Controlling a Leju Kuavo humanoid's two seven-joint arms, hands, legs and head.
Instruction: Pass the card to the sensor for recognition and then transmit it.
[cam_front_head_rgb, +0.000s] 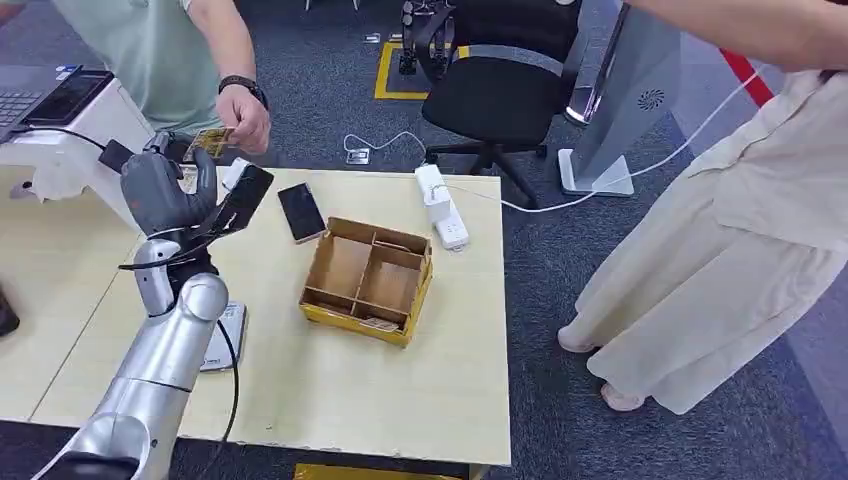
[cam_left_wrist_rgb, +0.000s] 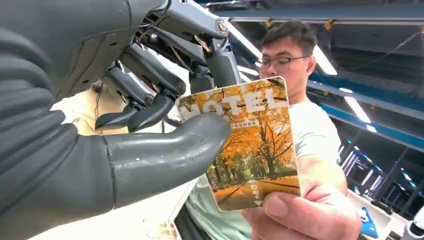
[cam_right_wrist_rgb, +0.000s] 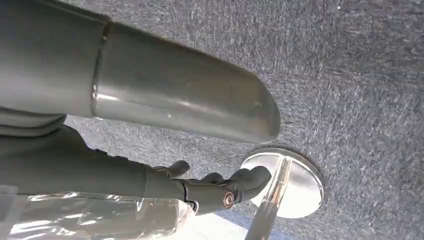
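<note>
Left hand: the grey many-fingered left hand (cam_front_head_rgb: 168, 185) is raised over the table's 10 o'clock corner. In the left wrist view its thick thumb presses on the face of the card while darker fingers (cam_left_wrist_rgb: 150, 70) curl behind it, so the card is pinched.
Card: the orange autumn-tree printed hotel card (cam_left_wrist_rgb: 245, 145), lettered "HOTEL", is held in the air between the robot's left hand and a person's hand (cam_left_wrist_rgb: 300, 215); the person's thumb and fingers grip its lower edge. From the head view it shows as a small yellow-brown card (cam_front_head_rgb: 210, 141) at the person's fingertips, at 1 o'clock of the robot's hand.
Person: a person in a pale green shirt (cam_front_head_rgb: 160, 50) with a black wristband (cam_front_head_rgb: 243, 86) stands at 11 o'clock of the table.
Right hand: the grey right hand (cam_right_wrist_rgb: 150, 145) hangs over grey carpet near a round shiny metal stand base (cam_right_wrist_rgb: 290, 182); its fingers lie loosely apart with nothing in them.
Sensor: a black flat reader on a tilted stand (cam_front_head_rgb: 240, 200) sits just at 3 o'clock of the left hand.
Table: the pale wooden tabletop (cam_front_head_rgb: 330, 380) carries a brown cardboard box with dividers (cam_front_head_rgb: 368, 280) near its middle, a dark phone (cam_front_head_rgb: 301, 212) at 11 o'clock of the box, and a white power strip (cam_front_head_rgb: 441, 207) at 1 o'clock.
Second person: someone in cream clothing (cam_front_head_rgb: 720, 250) stands at 3 o'clock, well apart from the table.
</note>
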